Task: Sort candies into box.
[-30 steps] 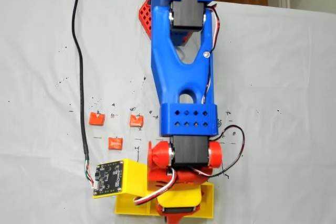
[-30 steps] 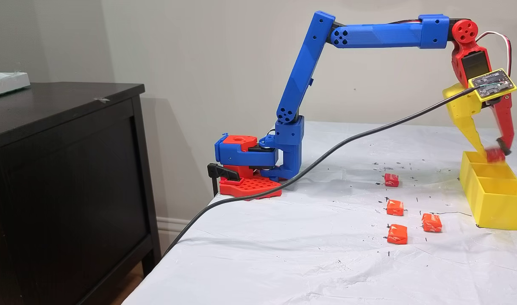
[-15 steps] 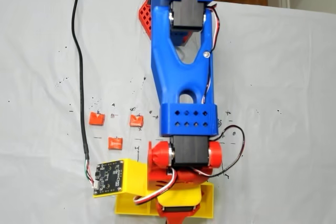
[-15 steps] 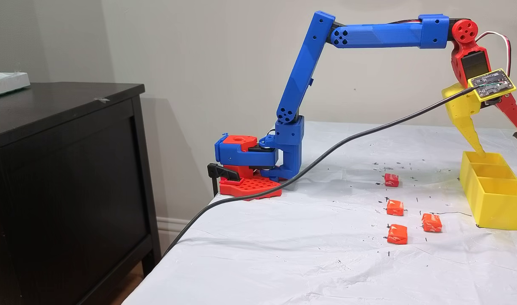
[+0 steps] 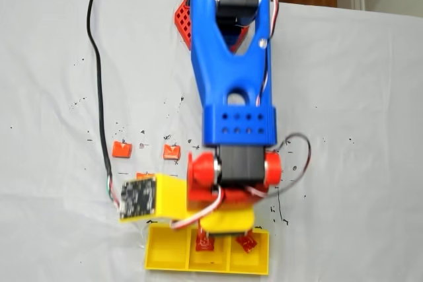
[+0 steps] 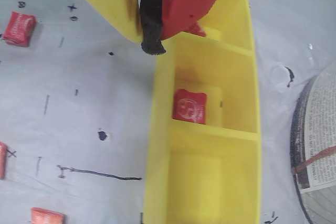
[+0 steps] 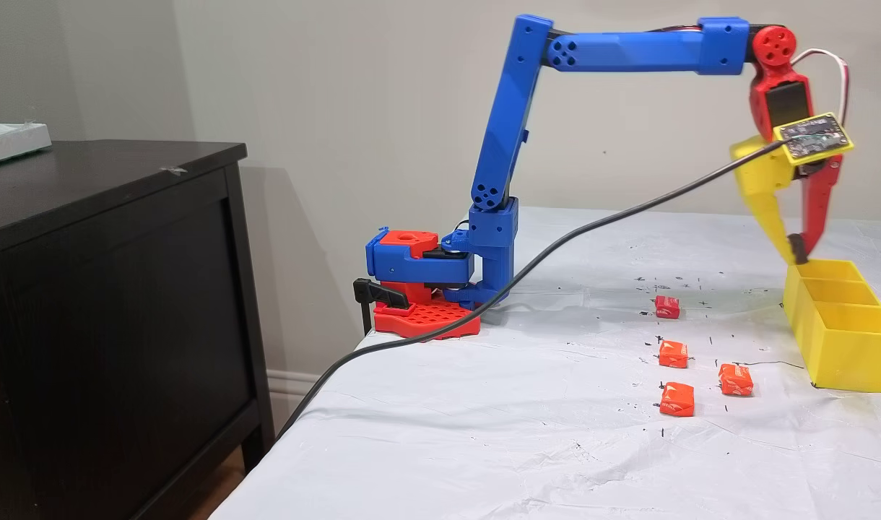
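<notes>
Closed and empty, the claw (image 7: pixel 798 249) hangs just above the far end of the box (image 7: pixel 845 339), its yellow and red fingers pressed together on their own black pad; the wrist view shows the same pinch (image 6: pixel 151 24) over the tray's edge with nothing in it. From where I stand beside the table, the next candies lie toward eight o'clock from the claw: a red candy (image 7: pixel 667 307) nearest, then three orange candies (image 7: pixel 674 354) farther toward me, all well apart from the tray. I judge the red one the shorter reach, since the arm need only swing back and down. The box runs lengthwise away from me, three square cells in a row, bright yellow and shallow. In the wrist view a red candy with white marks (image 6: pixel 189 106) lies flat in the middle cell, and another red one (image 6: pixel 195 29) peeps from the cell beyond at twelve o'clock, partly behind the red finger. The sweets on the cloth are small, square and slightly crumpled, with no clear long axis, so approach angle should matter little.
</notes>
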